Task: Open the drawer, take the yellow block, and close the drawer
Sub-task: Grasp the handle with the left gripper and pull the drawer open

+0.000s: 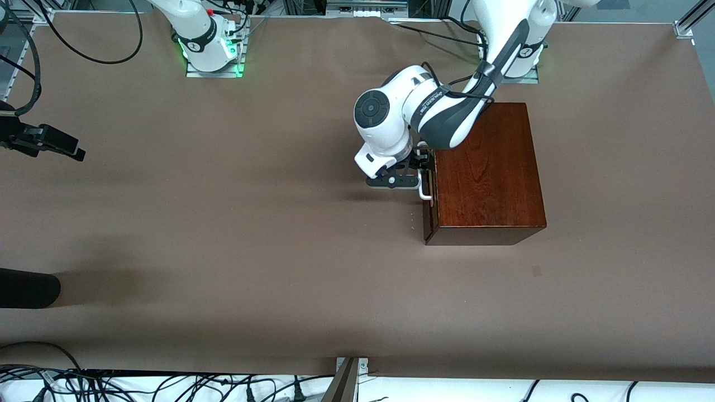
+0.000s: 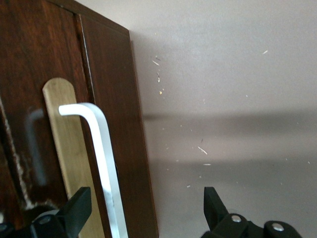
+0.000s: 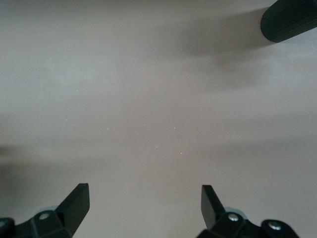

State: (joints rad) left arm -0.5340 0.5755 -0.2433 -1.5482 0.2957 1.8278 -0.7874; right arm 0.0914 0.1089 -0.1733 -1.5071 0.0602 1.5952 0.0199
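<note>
Fingers [image 2: 79, 206] of left gripper [image 2: 146, 208] spread around one drawer's [image 1: 429, 192] handle [image 2: 101, 163]; right gripper [image 3: 143, 203] spread, waiting.

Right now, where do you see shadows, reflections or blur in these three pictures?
Front view: a soft shadow lies on the table beside the left gripper; the wooden box has a glossy top. Left wrist view: the white handle reflects in the dark drawer front. Right wrist view: a blurred dark cylinder casts a shadow.

1 box [image 1: 489, 173] – 1 drawer [image 1: 429, 190] – 2 pincers
</note>
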